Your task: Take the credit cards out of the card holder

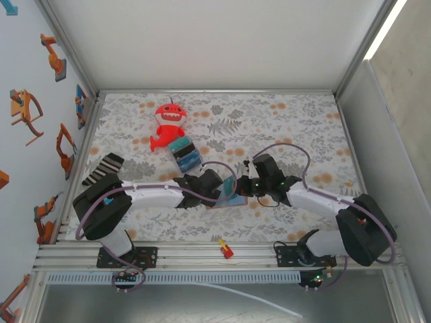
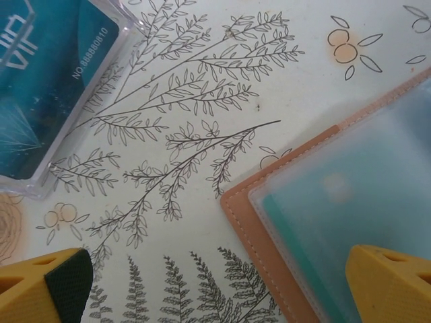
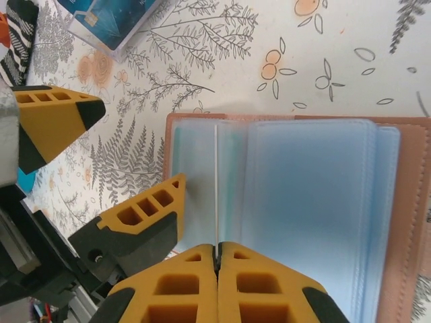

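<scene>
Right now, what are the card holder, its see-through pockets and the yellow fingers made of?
Card holder: looks like tan leather or a fake one, matte, with a stitched edge.
Pockets: soft clear plastic, slightly frosty, since the teal underneath shows blurred.
Fingers: hard yellow plastic, probably, matte with moulded hollow cells and dark tips.

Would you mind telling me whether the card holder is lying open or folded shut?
Open: the card holder lies spread flat, its clear sleeves facing up inside the tan border.
</scene>
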You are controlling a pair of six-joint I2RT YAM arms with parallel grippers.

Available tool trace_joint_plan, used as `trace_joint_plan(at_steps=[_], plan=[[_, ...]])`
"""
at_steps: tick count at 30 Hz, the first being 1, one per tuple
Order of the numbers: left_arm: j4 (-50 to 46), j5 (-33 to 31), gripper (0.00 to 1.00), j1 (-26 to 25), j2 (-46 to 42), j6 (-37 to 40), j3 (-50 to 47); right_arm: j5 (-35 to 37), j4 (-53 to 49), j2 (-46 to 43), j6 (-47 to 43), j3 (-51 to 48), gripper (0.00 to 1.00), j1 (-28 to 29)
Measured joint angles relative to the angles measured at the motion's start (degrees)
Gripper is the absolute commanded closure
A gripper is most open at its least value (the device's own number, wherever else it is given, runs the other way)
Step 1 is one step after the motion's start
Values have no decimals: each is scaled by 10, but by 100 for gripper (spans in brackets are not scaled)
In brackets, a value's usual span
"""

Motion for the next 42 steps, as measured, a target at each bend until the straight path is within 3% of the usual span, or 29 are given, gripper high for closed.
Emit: trace_joint_plan(at_steps=[11,16,20,31,36,42], plan=[[-2,3,3,13,-158,0,-7,17,-94,-92,-107,35,100,1],[49,84,0,59,-267,4,-58,-13,-120,-118,-180,71,100,4],[69,155,8,75,-322,29,-80,-56,-135,-118,-237,100,100,7],[45,349,25,88,-341,155,-48,-176,-207,-78,-377,183,99,23],[33,431,42,90,-339,200,-35,-221,-261,-66,-438,214,99,23],[25,516,87,90,-332,229,-32,-250,-303,-57,-486,231,98,23]])
